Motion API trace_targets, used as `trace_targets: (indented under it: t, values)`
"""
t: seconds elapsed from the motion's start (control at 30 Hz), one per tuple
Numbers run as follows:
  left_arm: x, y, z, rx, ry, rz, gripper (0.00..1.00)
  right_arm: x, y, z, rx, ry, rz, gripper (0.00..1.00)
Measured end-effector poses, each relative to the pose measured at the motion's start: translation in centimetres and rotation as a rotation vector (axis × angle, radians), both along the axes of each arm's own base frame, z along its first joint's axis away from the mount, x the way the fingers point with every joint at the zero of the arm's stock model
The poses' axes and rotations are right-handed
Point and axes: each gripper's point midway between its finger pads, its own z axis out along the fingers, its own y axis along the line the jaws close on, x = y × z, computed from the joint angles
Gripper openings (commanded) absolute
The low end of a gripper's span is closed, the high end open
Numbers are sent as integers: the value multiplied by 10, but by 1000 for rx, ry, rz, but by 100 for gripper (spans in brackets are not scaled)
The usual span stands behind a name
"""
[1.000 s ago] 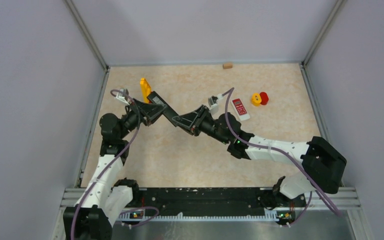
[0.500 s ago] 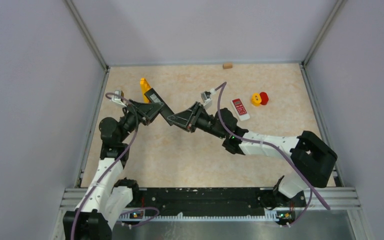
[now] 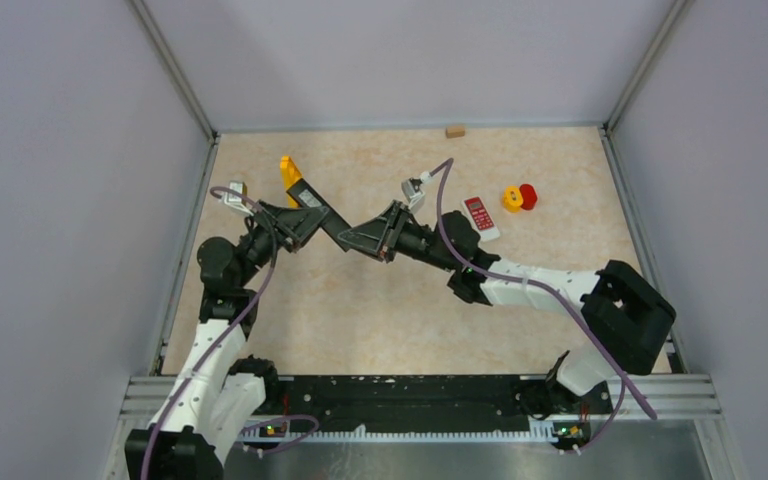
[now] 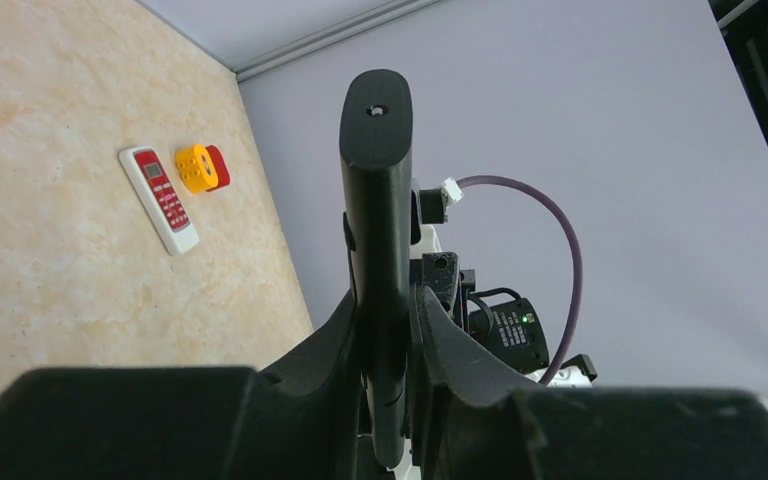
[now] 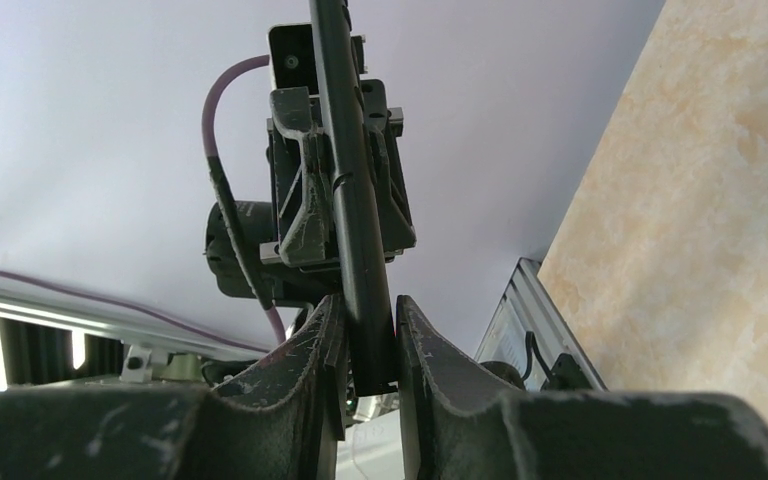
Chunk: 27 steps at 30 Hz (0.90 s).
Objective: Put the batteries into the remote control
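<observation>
Jaws of both grippers are clenched on one black remote control (image 3: pixel 326 215), held up over the left-centre of the table (image 3: pixel 410 310). The left gripper (image 4: pixel 385 300) grasps it toward its far-left end, the right gripper (image 5: pixel 368 305) at its near-right end. On the table to the right lie a red-and-white remote (image 3: pixel 480 217) and, near it, a yellow block (image 3: pixel 511 198) touching a red block (image 3: pixel 529 195). An orange object (image 3: pixel 288 170) stands far left. The batteries are too small to make out.

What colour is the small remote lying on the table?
The small remote is red with white edges; left wrist view.
</observation>
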Motion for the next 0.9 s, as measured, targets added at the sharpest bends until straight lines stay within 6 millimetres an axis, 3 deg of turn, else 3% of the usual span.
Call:
trace_targets:
  t: [0.43,0.63,0.9]
  values:
    - [0,-9,0,7,9,-50,0,0,-10,-1,16,-21,-7,27]
    - [-12,-20,-2,24,7,-128,0,3,-12,-2,12,8,-23,26]
    - [-10,-19,-3,20,16,-120,0,4,-9,0,-12,24,-2,20]
